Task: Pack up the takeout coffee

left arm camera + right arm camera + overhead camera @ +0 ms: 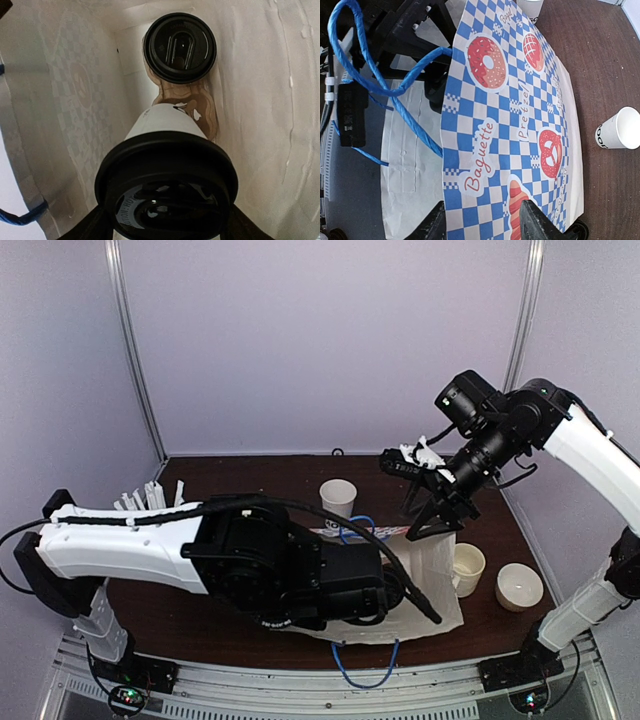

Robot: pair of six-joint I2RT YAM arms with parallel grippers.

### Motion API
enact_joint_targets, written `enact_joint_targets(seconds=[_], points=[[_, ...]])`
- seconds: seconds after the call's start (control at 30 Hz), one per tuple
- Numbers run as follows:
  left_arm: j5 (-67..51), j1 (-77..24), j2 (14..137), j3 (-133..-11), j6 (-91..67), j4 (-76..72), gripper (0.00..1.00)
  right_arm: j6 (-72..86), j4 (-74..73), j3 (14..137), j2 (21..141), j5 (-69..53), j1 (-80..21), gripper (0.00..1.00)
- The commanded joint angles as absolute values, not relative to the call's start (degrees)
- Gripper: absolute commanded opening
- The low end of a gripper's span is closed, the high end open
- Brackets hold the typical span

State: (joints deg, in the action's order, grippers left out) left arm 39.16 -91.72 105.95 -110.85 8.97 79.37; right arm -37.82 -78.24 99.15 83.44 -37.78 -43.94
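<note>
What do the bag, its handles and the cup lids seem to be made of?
Bag: thin matte paper, creased, with printed checks. Handles: blue twisted cord, probably paper or fibre. Cup lids: black moulded plastic, slightly glossy, showing reflections.

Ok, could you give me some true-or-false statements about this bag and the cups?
1. The left end effector holds a white paper cup with a black plastic lid inside the white paper bag. True.
2. A second black-lidded cup sits deeper in that bag. True.
3. The cream ceramic mug is inside the bag. False: it stands on the brown table beside it.
4. The bag's outside is plain brown. False: it is blue-checked with pastry pictures.
</note>
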Motion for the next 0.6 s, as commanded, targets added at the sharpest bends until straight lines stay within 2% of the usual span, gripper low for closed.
enact_joint_targets(seconds=[0.0, 0.27, 0.4, 0.57], points=[[43.87, -91.98, 106.5, -109.19, 11.02, 79.49, 0.61, -39.09, -81.07, 99.95, 83.51, -41.91, -43.68, 0.51], [47.41, -91.96, 107.09, -105.72, 15.64, 75.14, 0.61, -38.6, -81.36, 102.19, 84.33, -42.1, -43.11, 0.54], [46.65, -91.77, 106.57, -104.49, 15.61, 73.49, 0.61, -40.55, -82.76, 102.48, 85.52, -42.84, -43.23, 0.62], [45.66, -91.19, 105.3, -103.79, 15.14, 72.95, 0.61, -44.75, -85.2, 105.16, 86.45, -40.53, -45.61, 0.63]])
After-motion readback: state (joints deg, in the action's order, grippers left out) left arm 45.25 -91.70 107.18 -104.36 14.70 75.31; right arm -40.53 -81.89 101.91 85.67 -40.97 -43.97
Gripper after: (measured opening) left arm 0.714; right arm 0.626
